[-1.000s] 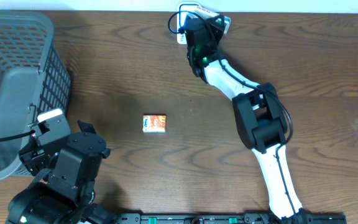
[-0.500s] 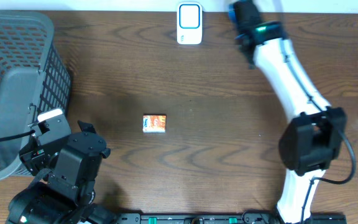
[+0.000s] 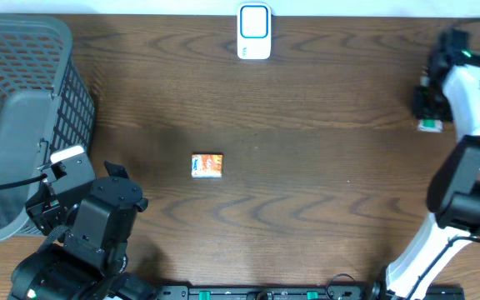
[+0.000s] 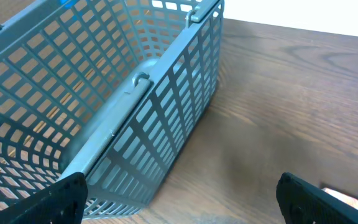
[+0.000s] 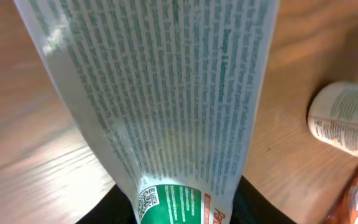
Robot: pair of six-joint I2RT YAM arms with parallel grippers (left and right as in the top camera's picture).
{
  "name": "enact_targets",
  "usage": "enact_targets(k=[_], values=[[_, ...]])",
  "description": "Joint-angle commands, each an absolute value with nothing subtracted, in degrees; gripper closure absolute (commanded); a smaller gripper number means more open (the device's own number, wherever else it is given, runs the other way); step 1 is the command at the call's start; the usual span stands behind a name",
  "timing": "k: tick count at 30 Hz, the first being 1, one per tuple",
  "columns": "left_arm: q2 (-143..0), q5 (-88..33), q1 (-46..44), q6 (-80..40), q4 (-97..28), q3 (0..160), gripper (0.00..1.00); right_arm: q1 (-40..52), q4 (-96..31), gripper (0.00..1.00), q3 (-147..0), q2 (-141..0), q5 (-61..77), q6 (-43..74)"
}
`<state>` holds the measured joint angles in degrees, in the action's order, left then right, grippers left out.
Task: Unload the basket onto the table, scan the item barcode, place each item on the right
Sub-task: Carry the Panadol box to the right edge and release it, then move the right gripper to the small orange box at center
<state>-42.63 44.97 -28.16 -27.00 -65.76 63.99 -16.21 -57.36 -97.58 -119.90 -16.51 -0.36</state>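
Overhead: right fingers (image 3: 425, 102) clamped on white packet, upper right of frame, well apart from scanner (image 3: 254, 32) at top centre. Left fingers (image 4: 328, 202) apart. Risk: tube sags, barcode misses scanner.

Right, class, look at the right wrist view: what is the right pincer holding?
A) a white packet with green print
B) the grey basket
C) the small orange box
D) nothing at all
A: the right pincer is closed on the white packet with green print, while the small orange box lies untouched on the table, far from that arm.
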Motion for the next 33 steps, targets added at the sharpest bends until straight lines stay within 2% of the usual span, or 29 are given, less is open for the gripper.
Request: enact_targets(k=[1, 6, 11, 12, 18, 26, 33], values=[[-42.6, 45.6, -27.9, -26.7, -65.9, 64.4, 0.03, -21.8, -54.2, 0.69, -93.8, -120.3, -11.6, 1.3], [-42.6, 45.6, -27.9, -26.7, -65.9, 64.4, 0.03, -27.1, -48.1, 0.69, -88.9, -120.3, -9.1, 1.3], [-42.6, 45.6, -27.9, -26.7, -65.9, 64.4, 0.03, -30.6, -45.1, 0.64, -87.2, -120.3, -9.2, 1.3], [-42.6, 45.7, -27.9, -26.7, -65.9, 64.4, 0.03, -31.4, -44.9, 0.58, -87.3, -120.3, -9.1, 1.3], [-42.6, 45.6, -27.9, -26.7, -65.9, 64.4, 0.03, -34.2, -46.8, 0.01, -90.0, -120.3, -6.2, 1.3], [-42.6, 45.6, -27.9, -26.7, -65.9, 64.4, 0.03, -31.4, -60.3, 0.01, -106.7, -119.7, 0.5, 3.2], [-42.6, 45.6, -27.9, -26.7, -65.9, 64.4, 0.03, -22.3, -71.0, 0.01, -119.0, -118.0, 11.9, 5.6]])
